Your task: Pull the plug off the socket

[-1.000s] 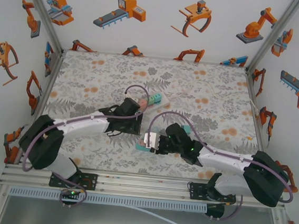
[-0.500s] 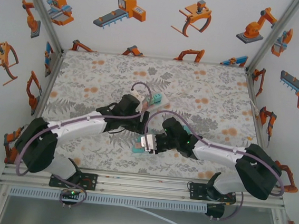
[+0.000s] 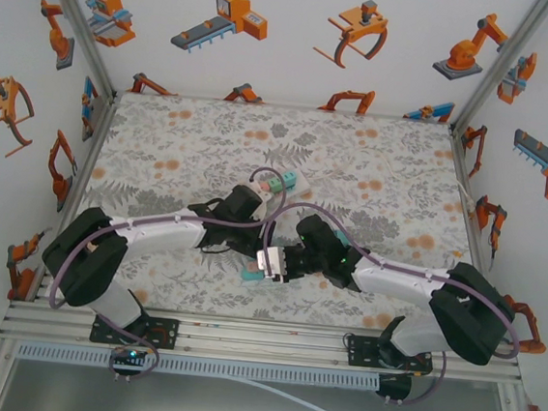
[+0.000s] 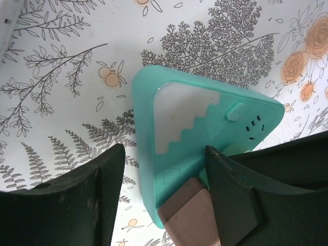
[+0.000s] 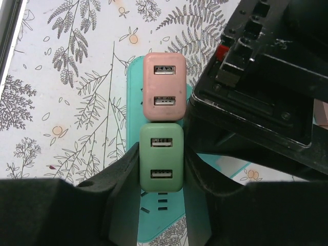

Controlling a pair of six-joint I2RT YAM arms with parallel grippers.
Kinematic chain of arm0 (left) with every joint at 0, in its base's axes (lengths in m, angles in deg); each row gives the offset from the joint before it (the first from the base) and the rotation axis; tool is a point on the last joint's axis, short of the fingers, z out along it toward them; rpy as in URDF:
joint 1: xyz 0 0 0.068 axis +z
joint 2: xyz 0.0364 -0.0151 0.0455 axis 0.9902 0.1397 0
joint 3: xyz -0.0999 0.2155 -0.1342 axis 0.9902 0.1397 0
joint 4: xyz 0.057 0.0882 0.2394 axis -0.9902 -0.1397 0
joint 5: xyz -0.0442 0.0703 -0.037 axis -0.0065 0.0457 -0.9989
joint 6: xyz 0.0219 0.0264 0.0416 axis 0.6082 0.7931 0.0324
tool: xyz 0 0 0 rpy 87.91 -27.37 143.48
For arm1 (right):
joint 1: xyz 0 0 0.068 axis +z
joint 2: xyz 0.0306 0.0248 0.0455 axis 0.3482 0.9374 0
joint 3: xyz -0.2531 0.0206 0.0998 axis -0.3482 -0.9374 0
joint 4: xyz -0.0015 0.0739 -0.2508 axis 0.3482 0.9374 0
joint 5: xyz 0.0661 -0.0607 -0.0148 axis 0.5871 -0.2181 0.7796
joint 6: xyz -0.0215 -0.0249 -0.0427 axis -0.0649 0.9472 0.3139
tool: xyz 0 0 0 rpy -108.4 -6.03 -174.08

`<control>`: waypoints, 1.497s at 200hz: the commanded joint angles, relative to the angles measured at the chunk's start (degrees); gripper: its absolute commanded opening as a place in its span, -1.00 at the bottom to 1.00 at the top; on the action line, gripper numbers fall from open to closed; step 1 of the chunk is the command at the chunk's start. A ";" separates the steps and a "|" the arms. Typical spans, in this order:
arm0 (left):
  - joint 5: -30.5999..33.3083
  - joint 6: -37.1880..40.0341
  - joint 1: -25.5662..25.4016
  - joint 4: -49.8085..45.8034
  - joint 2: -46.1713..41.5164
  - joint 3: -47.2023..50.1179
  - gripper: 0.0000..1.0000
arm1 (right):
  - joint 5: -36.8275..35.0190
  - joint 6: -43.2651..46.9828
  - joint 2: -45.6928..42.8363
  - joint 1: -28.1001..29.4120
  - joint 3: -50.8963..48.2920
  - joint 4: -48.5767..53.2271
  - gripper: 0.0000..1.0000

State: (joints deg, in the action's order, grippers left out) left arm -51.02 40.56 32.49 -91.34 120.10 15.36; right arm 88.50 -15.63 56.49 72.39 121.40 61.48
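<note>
A teal socket strip (image 4: 195,118) is held tilted above the floral table, small in the top view (image 3: 251,275). A green plug (image 5: 161,156) and a pink plug (image 5: 164,84) stand in it side by side. My right gripper (image 5: 161,164) is shut on the green plug, one finger on each side; in the top view the right gripper (image 3: 268,263) comes in from the right. My left gripper (image 4: 164,159) straddles the strip's end beside the pink plug (image 4: 189,215). Its right finger touches the strip and a gap shows at the left finger. From above the left gripper (image 3: 252,231) sits just behind the right one.
A second small teal and pink block (image 3: 278,180) lies farther back on the table. The left gripper's black body (image 5: 256,97) crowds close to the plugs on the right. White walls (image 3: 68,127) enclose the table.
The left gripper moved slightly toward the front over the socket, its jaws narrowing around it. The right gripper shifted slightly left and kept its hold on the green plug.
</note>
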 commanded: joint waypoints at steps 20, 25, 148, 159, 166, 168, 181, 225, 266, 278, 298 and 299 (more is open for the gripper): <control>10.20 0.78 -0.27 -11.46 8.92 2.44 0.14 | 3.41 -6.53 -0.65 -3.27 5.19 -4.34 -0.96; 10.12 0.65 -0.27 -10.86 8.82 2.77 0.14 | 4.09 -7.21 -0.50 -3.59 5.49 -4.18 -0.97; 18.41 2.29 -0.03 -8.37 10.41 4.98 0.10 | -5.59 3.68 -5.54 1.23 10.32 15.83 -1.00; 18.51 2.50 0.08 -8.11 10.24 4.91 0.09 | -4.39 1.99 -5.72 1.09 9.83 14.50 -1.00; 18.50 2.49 0.11 -7.99 10.22 4.81 0.10 | -3.39 0.77 -5.91 0.77 9.16 12.96 -1.00; 18.54 2.50 0.15 -7.96 10.22 4.81 0.10 | -3.25 0.56 -5.98 0.74 8.92 12.52 -1.00; 19.22 2.33 0.30 -7.78 10.52 4.64 0.09 | -4.94 1.85 -5.86 1.16 8.50 13.11 -1.00; 18.35 2.15 0.33 -7.05 7.80 3.46 0.14 | -5.53 -1.59 -11.47 1.23 5.29 9.12 -1.00; 14.28 3.00 0.34 -5.42 1.06 0.49 0.27 | -8.12 -11.51 -19.98 0.95 5.02 7.95 -1.00; 13.36 3.75 0.34 -5.23 -0.92 -1.11 0.30 | -9.20 -16.09 -22.01 0.59 5.32 7.34 -1.00; 12.86 5.41 0.36 -5.51 -4.54 -3.72 0.35 | -8.27 -25.04 -25.04 -1.72 5.03 4.56 -1.00; 12.81 5.49 0.35 -5.45 -4.76 -3.90 0.35 | -8.10 -25.63 -25.11 -1.90 4.97 4.35 -1.00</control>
State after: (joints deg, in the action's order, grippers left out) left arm -40.16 41.26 32.45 -90.16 119.07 14.24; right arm 80.52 -27.61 34.68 72.84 125.90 71.23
